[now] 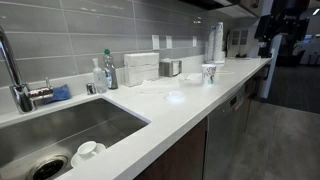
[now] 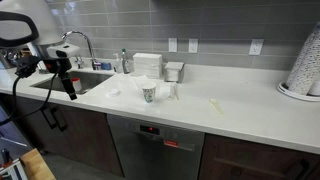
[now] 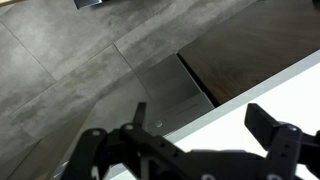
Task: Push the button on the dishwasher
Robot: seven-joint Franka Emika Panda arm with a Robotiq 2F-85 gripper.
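The dishwasher [image 2: 150, 155] is a grey flat panel under the white countertop [image 2: 230, 110], with small red lights [image 2: 148, 129] near its top. It also shows edge-on below the counter in an exterior view [image 1: 226, 112]. My gripper [image 2: 68, 86] hangs over the counter edge, close by the dishwasher, well above counter height. In an exterior view it is far off at the counter's end [image 1: 268, 45]. In the wrist view the fingers [image 3: 198, 108] are spread and empty over the counter edge, with a grey panel [image 3: 165, 85] below.
A sink [image 1: 60, 130] with a faucet [image 1: 12, 70] sits in the counter. A paper cup [image 2: 148, 94], soap bottles [image 1: 108, 70], white boxes [image 2: 148, 64] and a cup stack [image 2: 302, 65] stand on it. Dark cabinet doors [image 2: 75, 135] flank the dishwasher. The floor is grey tile [image 3: 50, 80].
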